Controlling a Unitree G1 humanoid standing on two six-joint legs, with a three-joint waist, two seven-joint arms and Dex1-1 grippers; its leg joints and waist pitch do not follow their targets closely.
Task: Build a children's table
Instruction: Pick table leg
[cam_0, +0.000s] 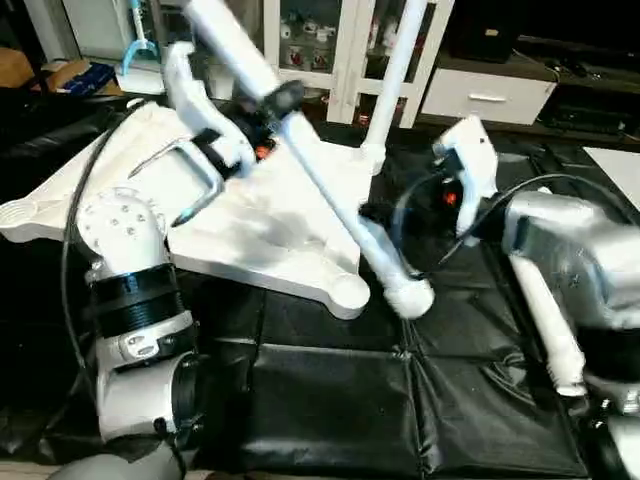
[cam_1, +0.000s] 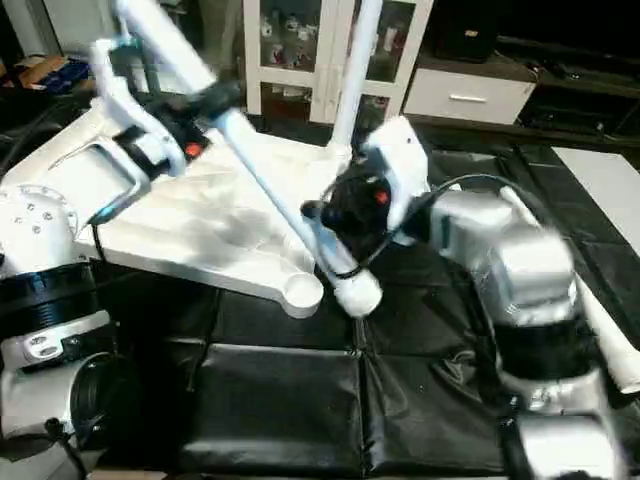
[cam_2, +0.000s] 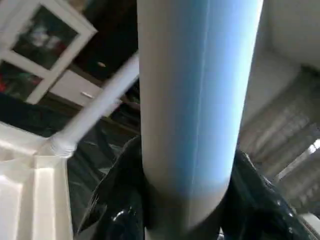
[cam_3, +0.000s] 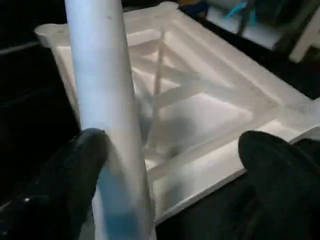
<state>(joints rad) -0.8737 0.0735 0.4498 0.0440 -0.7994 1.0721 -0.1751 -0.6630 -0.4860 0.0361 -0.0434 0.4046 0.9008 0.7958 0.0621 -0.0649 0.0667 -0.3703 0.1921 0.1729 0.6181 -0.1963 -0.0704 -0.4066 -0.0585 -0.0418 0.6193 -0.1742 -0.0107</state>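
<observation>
Two pincers: both at one long white tapered plastic leg, held slanting over the upturned white square plastic top with X-ribbed underside.
Left pincer: black fingers pinching the leg high on its shaft; leg's upper end running on past the grip, away from the top.
Right pincer: spread wide; one black finger touching the leg's side, the other well apart from it, ribbed top beyond the gap.
Leg's lower end: threaded collar just beside the right pincer, near the top's round corner socket but not seated in it.
Second leg: already upright in the far corner socket, beyond the right pincer.
Third leg: lying on the black padded mat, under the right forearm.
Handling, judged: hollow plastic, light and stiff; smooth and round, so likely to slip or roll in a loose grip; long, so a hold far from the thread lets the tip swing.
Where to hold, judged: low on the shaft, close above the collar, for steering the thread into the socket.
Left arm pose: forearm raised from below, wrist bent over the top's ribs.
Right arm pose: forearm reaching in from the side, wrist turned toward the leg.
</observation>
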